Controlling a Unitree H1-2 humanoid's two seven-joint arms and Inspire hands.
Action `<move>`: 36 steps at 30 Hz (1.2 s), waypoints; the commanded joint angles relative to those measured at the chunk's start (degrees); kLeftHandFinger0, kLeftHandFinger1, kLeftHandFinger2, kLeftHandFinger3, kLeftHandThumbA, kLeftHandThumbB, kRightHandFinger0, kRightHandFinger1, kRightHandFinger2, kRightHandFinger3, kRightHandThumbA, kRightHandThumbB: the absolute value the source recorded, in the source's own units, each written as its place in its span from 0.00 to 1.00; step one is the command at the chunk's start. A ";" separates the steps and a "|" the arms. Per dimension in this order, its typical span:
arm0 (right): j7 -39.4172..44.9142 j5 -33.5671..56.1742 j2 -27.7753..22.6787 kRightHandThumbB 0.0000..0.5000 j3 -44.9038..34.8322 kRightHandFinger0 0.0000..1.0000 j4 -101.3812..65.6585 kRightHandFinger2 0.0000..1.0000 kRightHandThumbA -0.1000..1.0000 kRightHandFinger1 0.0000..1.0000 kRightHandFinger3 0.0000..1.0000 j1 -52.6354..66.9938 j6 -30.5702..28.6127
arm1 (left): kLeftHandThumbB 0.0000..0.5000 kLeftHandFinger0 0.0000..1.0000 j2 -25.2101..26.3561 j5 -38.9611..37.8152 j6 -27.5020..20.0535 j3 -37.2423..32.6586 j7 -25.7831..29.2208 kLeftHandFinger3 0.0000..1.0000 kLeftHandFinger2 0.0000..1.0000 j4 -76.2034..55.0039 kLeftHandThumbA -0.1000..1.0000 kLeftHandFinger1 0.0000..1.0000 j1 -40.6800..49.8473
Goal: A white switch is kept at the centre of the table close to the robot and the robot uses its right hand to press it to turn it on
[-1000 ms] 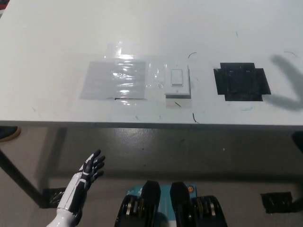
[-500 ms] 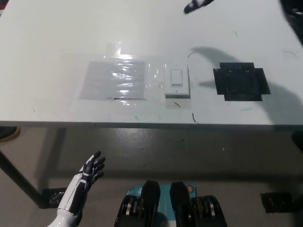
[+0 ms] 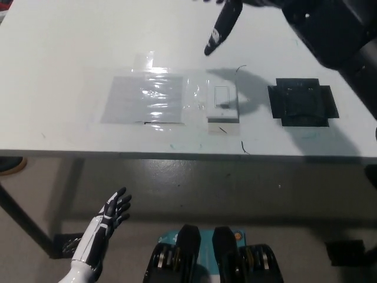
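The white switch lies flat on the white table, near the middle of its front part, with its rocker facing up. My black right hand comes in from the top right and hovers above the table behind the switch, open and holding nothing. One finger points down-left, its tip short of the switch's far edge. The hand's shadow falls across the switch. My white left hand rests at the lower left, below the table's front edge, open with fingers apart.
A shiny patch of clear tape lies just left of the switch. A black tape square is stuck to the table right of it. The table's front edge runs across the picture; floor shows below it.
My right arm has swung in from the top right and lowered toward the switch; its shadow now reaches the switch. The left hand has stayed put.
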 commanded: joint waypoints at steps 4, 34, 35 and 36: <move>0.00 -4.55 0.69 0.49 -0.25 1.00 2.17 1.00 1.00 1.00 1.00 0.31 -4.11 | 0.03 1.00 0.56 -0.22 -0.76 -0.04 -0.87 1.00 1.00 -1.52 1.00 1.00 -0.46; 1.38 -10.20 3.35 0.63 -1.28 1.00 8.74 1.00 1.00 1.00 1.00 5.83 -9.22 | 0.02 1.00 0.61 -0.25 0.58 0.18 -0.71 1.00 1.00 -2.40 1.00 1.00 -0.59; 1.41 -10.36 3.36 0.63 -1.29 1.00 8.77 1.00 1.00 1.00 1.00 5.83 -9.47 | 0.02 1.00 0.60 -0.10 0.49 0.14 -0.65 1.00 1.00 -2.40 1.00 1.00 -0.61; 1.72 -10.46 3.39 0.62 -1.25 1.00 8.82 1.00 1.00 1.00 1.00 5.80 -9.36 | 0.00 1.00 0.71 -0.04 0.19 0.08 -0.76 1.00 1.00 -2.21 1.00 1.00 -0.68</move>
